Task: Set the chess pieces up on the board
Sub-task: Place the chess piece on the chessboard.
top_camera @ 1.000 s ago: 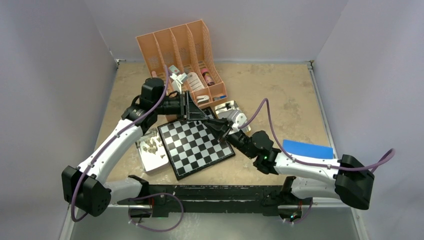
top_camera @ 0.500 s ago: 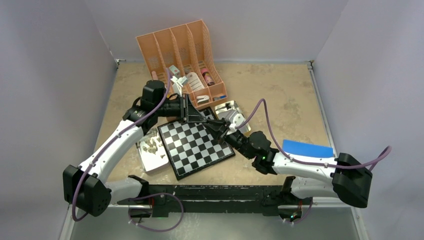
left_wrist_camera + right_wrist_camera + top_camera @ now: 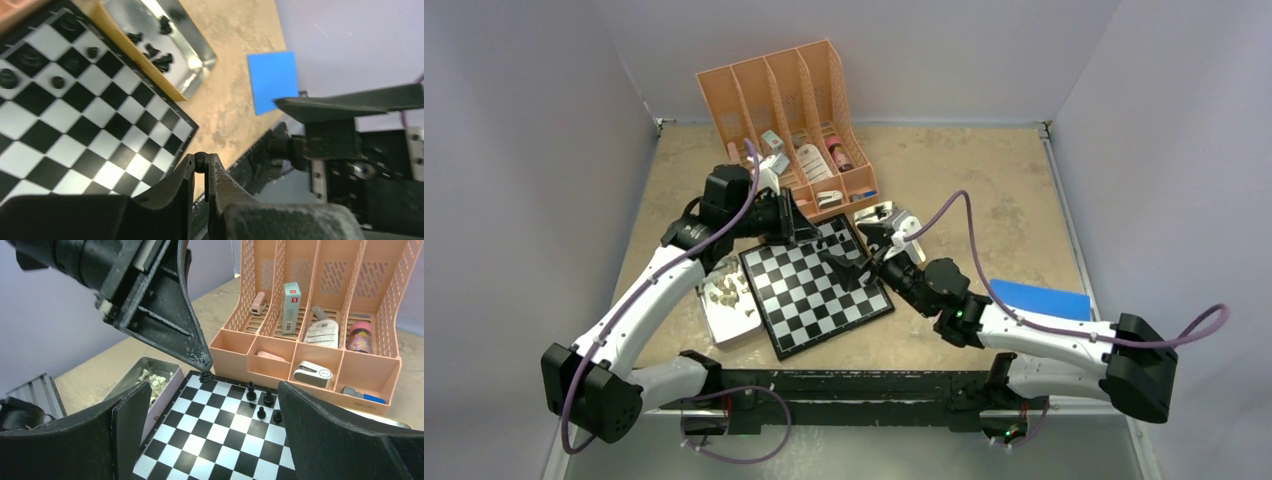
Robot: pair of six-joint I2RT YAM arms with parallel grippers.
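At the left, a metal tray holding beige chess pieces is seen just beside the board, which lies on the tabletop between the 2 arms. The left end effector is pinched narrowly on 1 small black piece, held in the air well above the board. That piece does not touch the board. Several black pieces are stood on the far squares. The right end effector is spread wide above the board, with nothing gripped. Further right, a second tray with more black ones is set along the board's edge, and a blue sheet is laid well apart.
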